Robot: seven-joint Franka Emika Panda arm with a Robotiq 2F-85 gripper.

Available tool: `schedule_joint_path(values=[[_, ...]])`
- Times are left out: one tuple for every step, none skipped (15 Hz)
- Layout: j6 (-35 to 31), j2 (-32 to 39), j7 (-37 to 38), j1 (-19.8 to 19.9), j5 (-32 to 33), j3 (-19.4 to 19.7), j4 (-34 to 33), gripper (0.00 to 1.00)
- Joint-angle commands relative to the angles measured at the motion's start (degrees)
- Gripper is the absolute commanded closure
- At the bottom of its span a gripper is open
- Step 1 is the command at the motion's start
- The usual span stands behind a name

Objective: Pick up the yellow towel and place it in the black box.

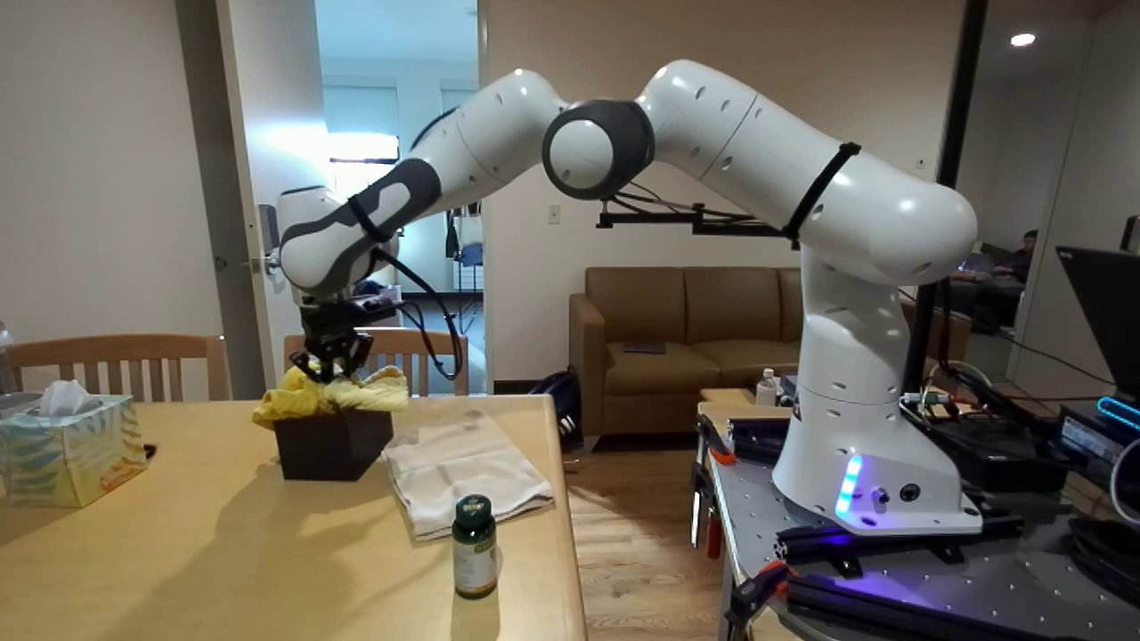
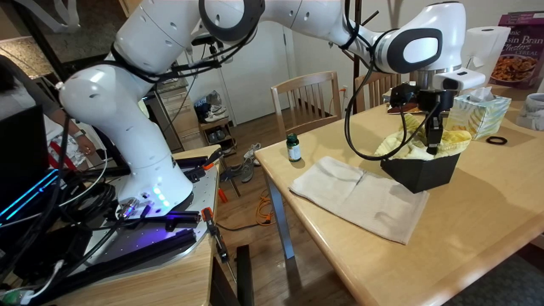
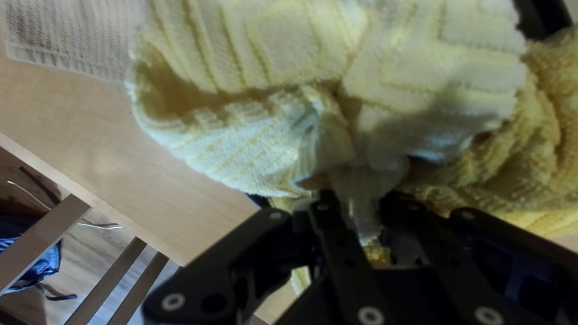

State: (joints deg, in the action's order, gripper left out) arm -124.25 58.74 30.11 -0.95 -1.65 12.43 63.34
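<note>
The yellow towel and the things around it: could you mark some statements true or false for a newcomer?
1. The tool is pinching the yellow towel over the black box. True.
2. The towel is completely hidden inside the box. False: much of it bulges out on top.
3. A green bottle and a pale cloth are on the table. True.
4. The bottle lies on its side. False: it stands upright.
5. The cloth is scrunched into a ball. False: it lies flat.
6. A tissue pokes out of the tissue box. True.
</note>
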Motion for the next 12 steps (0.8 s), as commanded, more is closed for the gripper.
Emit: schedule_joint_path(values=[[-0.16, 3.52, 2.85, 0.92, 0.28, -0.09, -4.33, 0.94], [-0.22, 4.10, 3.79, 0.80, 0.64, 0.36, -4.95, 0.94], [-0.13, 4.62, 4.65, 0.80, 0.80, 0.63, -5.57, 0.94], [-0.23, 5.30, 5.43, 0.82, 0.95, 0.85, -6.31, 0.94], [-0.34, 5.81, 5.77, 1.00, 0.85, 0.74, -6.99, 0.94], [-0.85, 5.54, 5.74, 1.25, 0.26, 0.17, -7.15, 0.94], [-1.35, 5.45, 6.24, 1.09, 0.52, 0.36, -7.34, 0.94], [-1.85, 5.27, 6.41, 1.17, 0.39, 0.24, -7.58, 0.94], [-2.10, 5.23, 6.59, 1.16, 0.48, 0.28, -7.81, 0.94], [-2.45, 5.18, 6.80, 1.09, 0.60, 0.36, -7.85, 0.94], [-3.01, 5.15, 6.93, 1.14, 0.44, 0.22, -7.83, 0.94], [-3.47, 5.17, 7.03, 1.07, 0.45, 0.22, -7.75, 0.94]])
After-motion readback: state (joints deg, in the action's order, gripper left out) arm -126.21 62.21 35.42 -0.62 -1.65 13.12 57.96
